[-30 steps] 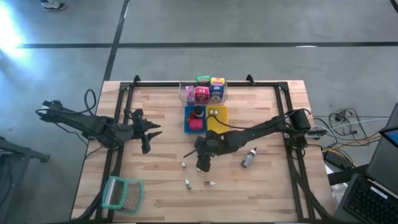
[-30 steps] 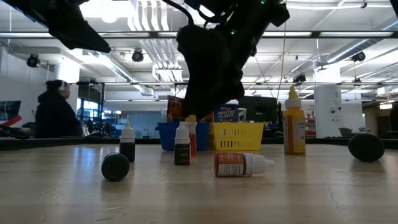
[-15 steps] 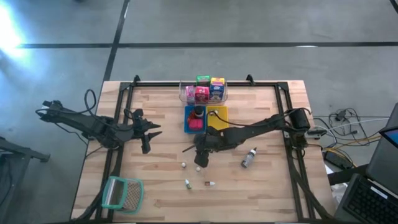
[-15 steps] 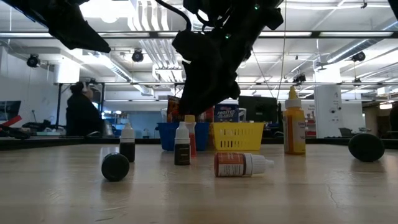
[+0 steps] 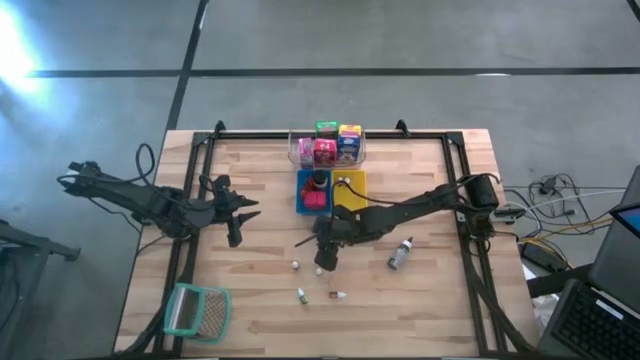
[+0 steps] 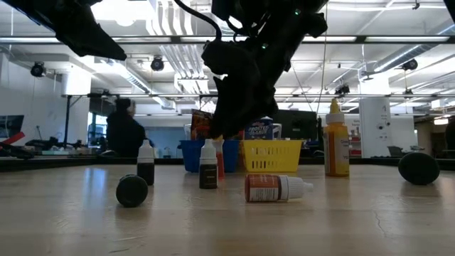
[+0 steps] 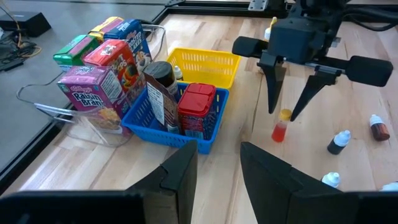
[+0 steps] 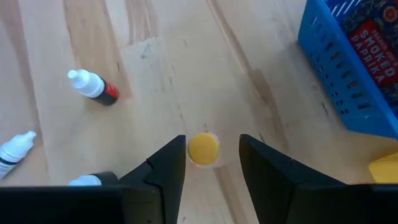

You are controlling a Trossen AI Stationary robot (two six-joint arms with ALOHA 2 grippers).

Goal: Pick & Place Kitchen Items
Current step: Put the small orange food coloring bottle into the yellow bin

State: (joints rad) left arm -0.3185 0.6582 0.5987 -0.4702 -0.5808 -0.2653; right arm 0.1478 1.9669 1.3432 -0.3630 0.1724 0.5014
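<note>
A small bottle with a yellow cap and red contents (image 7: 280, 128) stands upright on the wood near the table's middle; its cap (image 8: 203, 148) shows from above. My right gripper (image 8: 211, 163) slants down over it, open. Its two fingers (image 7: 273, 93) stand on either side of the cap with a gap showing on each side. My left gripper (image 7: 219, 177) waits open and holding nothing, raised above the table's left part (image 5: 236, 216). Other kitchen items are four small dropper bottles (image 5: 296, 264) (image 5: 301, 294) (image 5: 340, 295) and a larger grey bottle (image 5: 400, 253) lying on its side.
At the far middle stand a blue tray (image 7: 214, 127) with a red can and a dark jar, a yellow tray (image 7: 205, 62), and a clear tub (image 5: 362, 158) with boxes. The teal-rimmed mesh basket (image 5: 195, 310) lies at the near left. A person (image 6: 125, 131) moves in the room behind.
My right gripper has stayed over the yellow-capped bottle, shifting only slightly toward the far side. The bottles have not moved. The person in the room behind has walked toward the right.
</note>
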